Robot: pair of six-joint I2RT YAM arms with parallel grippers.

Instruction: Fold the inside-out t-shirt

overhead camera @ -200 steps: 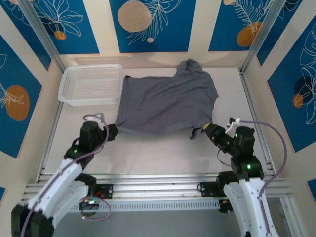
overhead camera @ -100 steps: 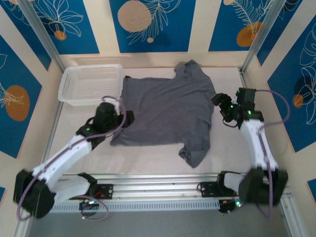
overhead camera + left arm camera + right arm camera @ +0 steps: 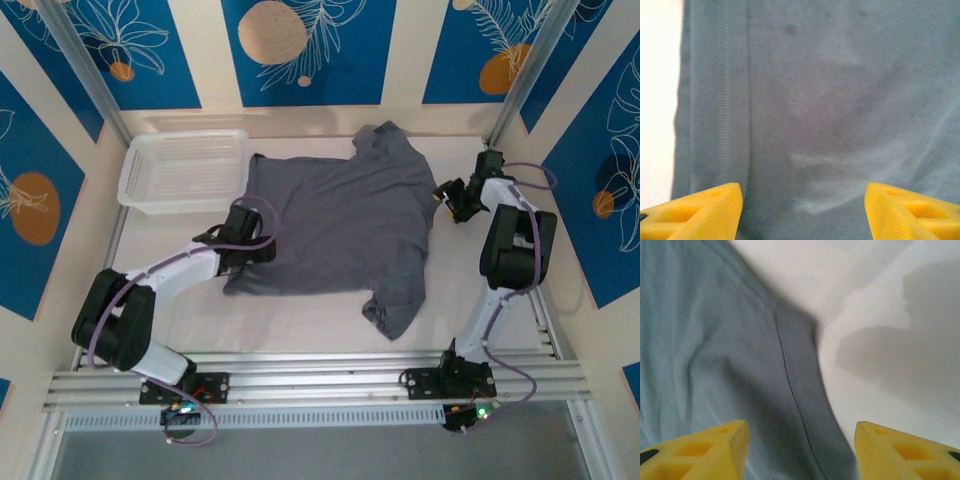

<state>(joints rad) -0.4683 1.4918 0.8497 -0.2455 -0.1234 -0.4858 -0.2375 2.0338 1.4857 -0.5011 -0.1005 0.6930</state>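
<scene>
Left gripper (image 3: 802, 212): released, yellow fingertips (image 3: 695, 210) spread wide with nothing between them, hovering over the inside-out t-shirt (image 3: 840, 100) just inside a stitched hem (image 3: 722, 100); probably poised to pinch that edge for a fold
Right gripper (image 3: 801, 452): likewise spread and empty, straddling the opposite edge along a seam (image 3: 790, 385); likely lined up for the matching pinch
Whereabouts of the inside-out t-shirt: lying mostly flat between both grippers, one sleeve bunched toward the back, a near corner trailing toward the arm bases; not yet folded
Cloth: soft slate-grey knit, matte, shallow wrinkles, raised stitching exposed
Fingertip make: hard yellow wedges with hollow cut-outs
Table (image 3: 300, 310): smooth and pale, slippery-looking, so thin cloth calls for a low pinch
Basket (image 3: 185, 137): white mesh-sided plastic, just beside the far-left corner of the cloth, out of the fold's way
</scene>
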